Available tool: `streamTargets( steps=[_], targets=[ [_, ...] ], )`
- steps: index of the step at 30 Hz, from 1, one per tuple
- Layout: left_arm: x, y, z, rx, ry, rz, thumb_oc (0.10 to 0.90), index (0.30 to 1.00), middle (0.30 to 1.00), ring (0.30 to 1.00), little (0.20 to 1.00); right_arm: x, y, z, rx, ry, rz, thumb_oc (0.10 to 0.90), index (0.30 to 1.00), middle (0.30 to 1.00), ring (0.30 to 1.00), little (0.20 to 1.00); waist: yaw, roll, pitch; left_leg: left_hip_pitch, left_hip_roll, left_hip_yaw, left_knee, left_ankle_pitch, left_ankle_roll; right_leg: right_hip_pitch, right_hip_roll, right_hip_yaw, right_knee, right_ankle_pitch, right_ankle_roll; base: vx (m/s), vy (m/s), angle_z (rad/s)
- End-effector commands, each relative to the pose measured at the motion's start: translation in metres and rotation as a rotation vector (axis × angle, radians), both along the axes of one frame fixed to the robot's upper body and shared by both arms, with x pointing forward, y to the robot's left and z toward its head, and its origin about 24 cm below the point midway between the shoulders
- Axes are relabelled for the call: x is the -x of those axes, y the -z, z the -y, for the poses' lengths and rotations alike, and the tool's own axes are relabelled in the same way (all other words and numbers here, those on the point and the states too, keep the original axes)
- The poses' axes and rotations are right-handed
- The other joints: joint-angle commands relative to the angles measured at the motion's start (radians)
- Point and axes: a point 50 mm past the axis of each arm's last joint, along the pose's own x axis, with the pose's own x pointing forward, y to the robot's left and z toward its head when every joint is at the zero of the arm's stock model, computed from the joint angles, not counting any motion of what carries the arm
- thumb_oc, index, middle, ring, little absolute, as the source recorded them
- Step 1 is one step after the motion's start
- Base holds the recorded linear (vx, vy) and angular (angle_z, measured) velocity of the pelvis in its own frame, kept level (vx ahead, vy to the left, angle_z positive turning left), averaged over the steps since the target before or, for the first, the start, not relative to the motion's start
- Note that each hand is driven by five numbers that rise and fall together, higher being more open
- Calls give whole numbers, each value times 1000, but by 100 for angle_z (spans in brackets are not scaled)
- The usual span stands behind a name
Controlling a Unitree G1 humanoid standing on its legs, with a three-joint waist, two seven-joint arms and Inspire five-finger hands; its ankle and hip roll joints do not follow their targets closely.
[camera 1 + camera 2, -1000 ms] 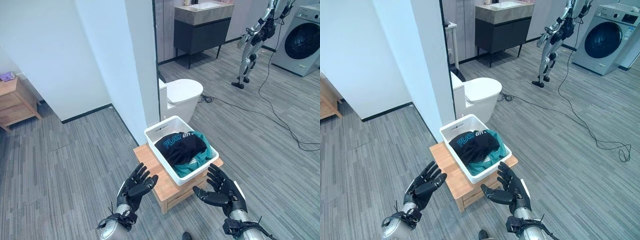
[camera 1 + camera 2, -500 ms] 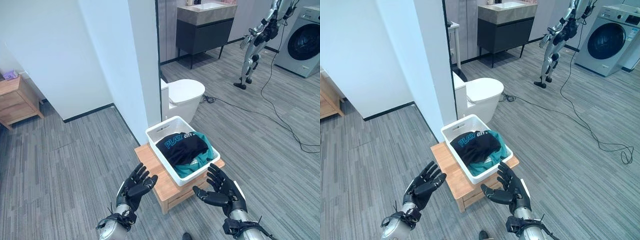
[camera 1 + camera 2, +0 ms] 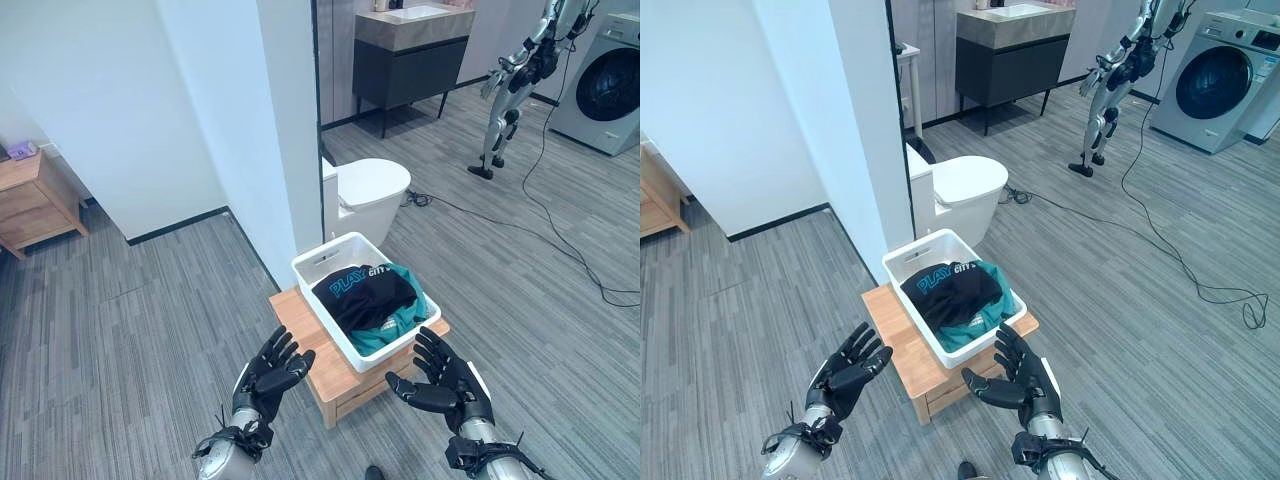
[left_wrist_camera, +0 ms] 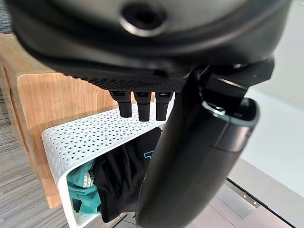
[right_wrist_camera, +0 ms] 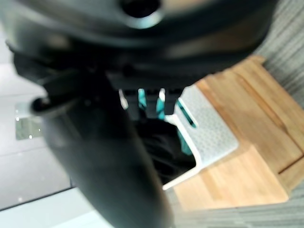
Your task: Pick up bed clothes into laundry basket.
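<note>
A white perforated laundry basket point(image 3: 318, 264) stands on a low wooden stool point(image 3: 306, 340). Inside lie a black shirt point(image 3: 362, 295) and a teal garment point(image 3: 405, 308). My left hand point(image 3: 268, 373) hovers open in front of the stool's near left corner, fingers toward the basket. On the other side my right hand point(image 3: 440, 381) is open too, just in front of the basket's near right corner. Neither hand touches the basket or holds anything. The left wrist view shows the basket wall point(image 4: 80, 137) and clothes point(image 4: 123, 173) past the fingers.
A white toilet point(image 3: 366, 197) stands right behind the basket, beside a white partition wall point(image 3: 262, 130). A dark vanity point(image 3: 408, 55), a washing machine point(image 3: 606, 75) and another robot point(image 3: 512, 75) are at the back right. A wooden cabinet point(image 3: 35, 205) sits far left.
The view has shifted slightly since a second ago; both hands stay open in the same pose before the basket.
</note>
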Motion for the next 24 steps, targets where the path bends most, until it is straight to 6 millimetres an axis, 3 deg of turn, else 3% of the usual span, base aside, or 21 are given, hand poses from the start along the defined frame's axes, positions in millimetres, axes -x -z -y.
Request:
streamTargets(
  steps=[1, 24],
  targets=[
    [-31, -41, -4, -39, 8, 254, 800, 900, 900, 900, 900, -29, -53, 1, 29, -19, 323, 800, 900, 900, 900, 900, 22, -14, -28, 13, -6, -107, 30, -101, 11, -9, -11, -40, 118, -164, 37, 0, 0, 0],
    [-30, -38, -2, -36, 14, 241, 800, 900, 900, 900, 900, -29, -54, 3, 33, -7, 325, 800, 900, 900, 900, 900, 21, -15, -32, 15, -5, -108, 28, -101, 12, -9, -12, -40, 115, -161, 38, 0, 0, 0]
  ],
)
